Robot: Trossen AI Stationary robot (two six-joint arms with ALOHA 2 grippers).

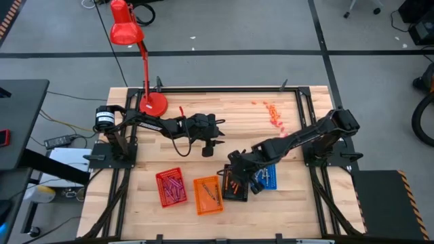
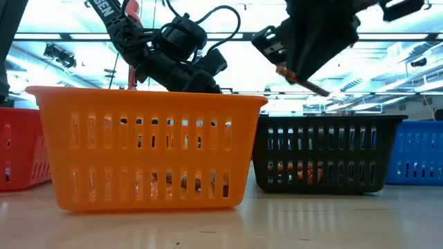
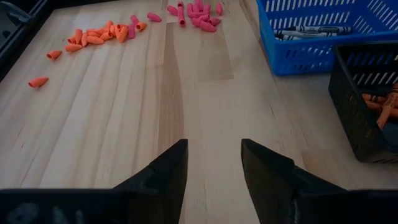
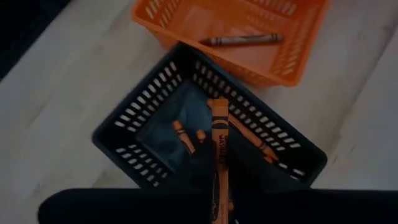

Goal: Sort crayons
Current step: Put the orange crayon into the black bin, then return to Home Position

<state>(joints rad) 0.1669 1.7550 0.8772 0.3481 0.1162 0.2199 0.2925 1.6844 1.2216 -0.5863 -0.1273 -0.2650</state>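
Our right gripper (image 4: 219, 180) pinches an orange crayon (image 4: 217, 134) above the black basket (image 4: 130, 134); next, release it inside.

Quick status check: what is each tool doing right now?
Left tool: open, empty, above bare table.
Right tool: shut on an orange crayon, over the black basket.

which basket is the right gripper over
The black basket, between the orange and blue ones; the right gripper holds an orange crayon above it.

Red basket (image 2: 14, 149) cut by edge — contents hidden.
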